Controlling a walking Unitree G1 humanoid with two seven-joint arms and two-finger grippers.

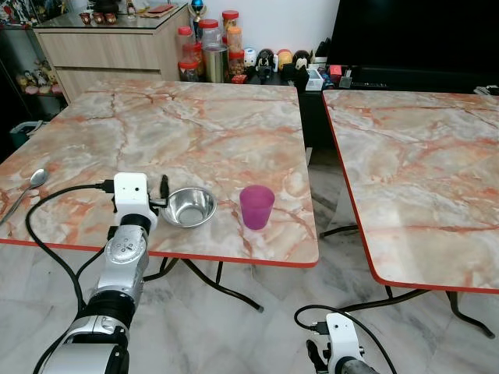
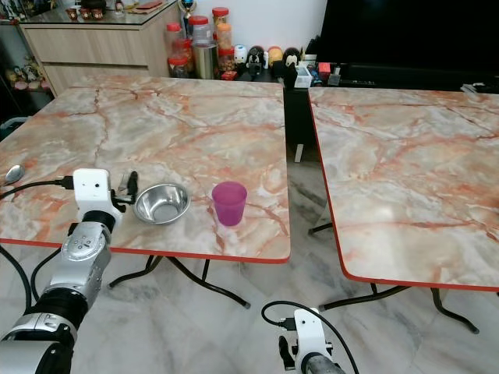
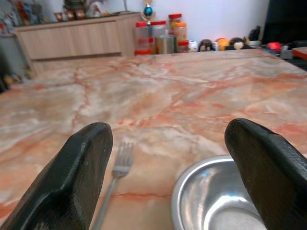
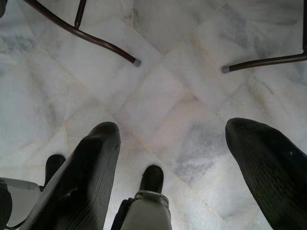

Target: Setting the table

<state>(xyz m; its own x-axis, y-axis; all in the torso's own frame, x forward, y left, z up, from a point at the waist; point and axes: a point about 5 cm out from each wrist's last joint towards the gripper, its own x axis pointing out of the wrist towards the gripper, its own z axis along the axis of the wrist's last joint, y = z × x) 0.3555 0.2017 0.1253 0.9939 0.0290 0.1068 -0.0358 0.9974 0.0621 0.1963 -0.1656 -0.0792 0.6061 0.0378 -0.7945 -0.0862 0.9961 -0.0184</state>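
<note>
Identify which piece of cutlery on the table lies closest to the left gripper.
The fork, lying just beside the steel bowl under the open left gripper. The spoon sits far off near the table's left edge.

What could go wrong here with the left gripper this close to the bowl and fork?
1. The left gripper is open, held level above the fork and the bowl; lowering it might clip the rim and tip the bowl.
2. The bowl and the purple cup sit near the table's front edge; a nudge could push either off.
3. The spoon lies far left, beside the arm's cable, which could drag it.
</note>
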